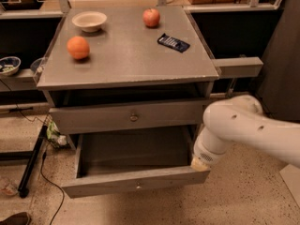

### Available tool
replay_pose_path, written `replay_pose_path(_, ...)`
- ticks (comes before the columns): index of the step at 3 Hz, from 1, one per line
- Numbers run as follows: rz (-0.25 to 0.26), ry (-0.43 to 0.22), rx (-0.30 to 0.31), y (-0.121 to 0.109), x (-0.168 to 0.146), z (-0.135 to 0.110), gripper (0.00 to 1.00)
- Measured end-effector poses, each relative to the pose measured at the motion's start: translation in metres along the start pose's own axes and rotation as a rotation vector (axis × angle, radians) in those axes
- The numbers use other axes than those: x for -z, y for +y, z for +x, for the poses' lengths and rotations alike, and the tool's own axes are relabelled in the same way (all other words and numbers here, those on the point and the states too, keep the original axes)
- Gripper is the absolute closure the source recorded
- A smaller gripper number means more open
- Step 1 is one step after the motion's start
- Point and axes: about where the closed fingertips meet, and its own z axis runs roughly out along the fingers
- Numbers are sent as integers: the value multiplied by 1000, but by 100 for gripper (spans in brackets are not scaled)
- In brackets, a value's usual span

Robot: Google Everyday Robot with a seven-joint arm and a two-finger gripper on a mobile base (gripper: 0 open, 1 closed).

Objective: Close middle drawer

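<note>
Gripper (200, 162), grip state hidden, at right front corner of open middle drawer (117, 184)

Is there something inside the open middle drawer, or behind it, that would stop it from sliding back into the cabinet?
Nothing visible does. The middle drawer looks empty, and no object shows in its path into the cabinet. The gripper is at the drawer's right front corner, outside that path.

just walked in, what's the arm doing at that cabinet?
The robot's arm reaches in from the right, its pincer at the right front corner of the middle drawer. That drawer is pulled far out, not yet closed. An orange, an apple, a bowl and a dark packet sit on the cabinet top.
</note>
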Motion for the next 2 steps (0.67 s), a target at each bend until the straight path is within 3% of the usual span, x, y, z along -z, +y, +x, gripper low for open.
replay_pose_path(1,-34,17,-10,-2,-40,1,100)
replay_pose_path(2,-34,17,-10,-2,-40,1,100)
